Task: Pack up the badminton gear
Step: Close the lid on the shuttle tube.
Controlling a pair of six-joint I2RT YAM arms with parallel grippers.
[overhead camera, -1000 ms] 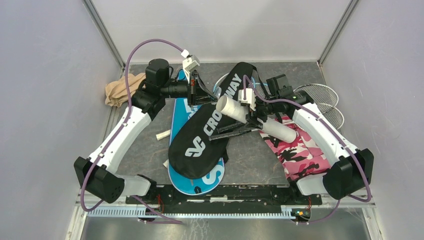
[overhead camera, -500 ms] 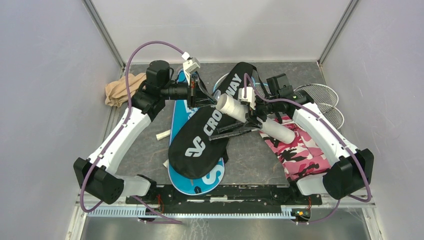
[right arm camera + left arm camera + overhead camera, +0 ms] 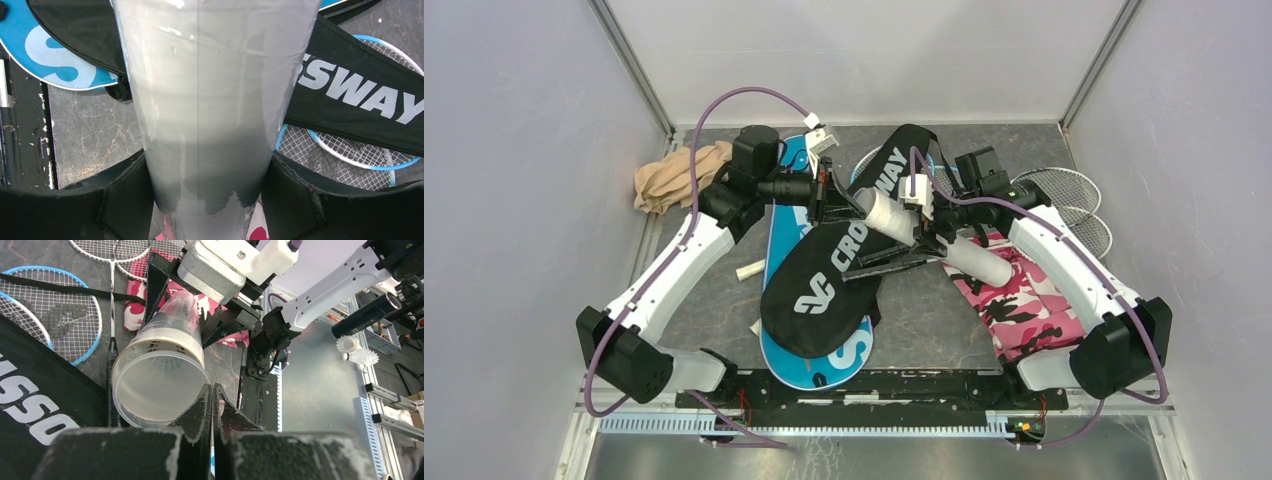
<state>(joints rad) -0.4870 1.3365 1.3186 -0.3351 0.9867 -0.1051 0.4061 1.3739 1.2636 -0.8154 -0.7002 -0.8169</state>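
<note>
My right gripper grips the long white tube near its middle and holds it tilted above the table; in the right wrist view the tube fills the space between both fingers. My left gripper is shut and sits right at the tube's capped end, fingertips against its rim. The black CROSSWAY cover lies on the blue cover. A blue racket and silver rackets lie behind.
A pink camouflage cloth lies under the right arm. A tan cloth bundle is at the back left. Small white pieces lie left of the blue cover. Two shuttlecocks show beyond the table rail in the left wrist view.
My left arm has moved slightly lower, its shut gripper still at the tube's capped end. The right arm and the tube have not moved.
</note>
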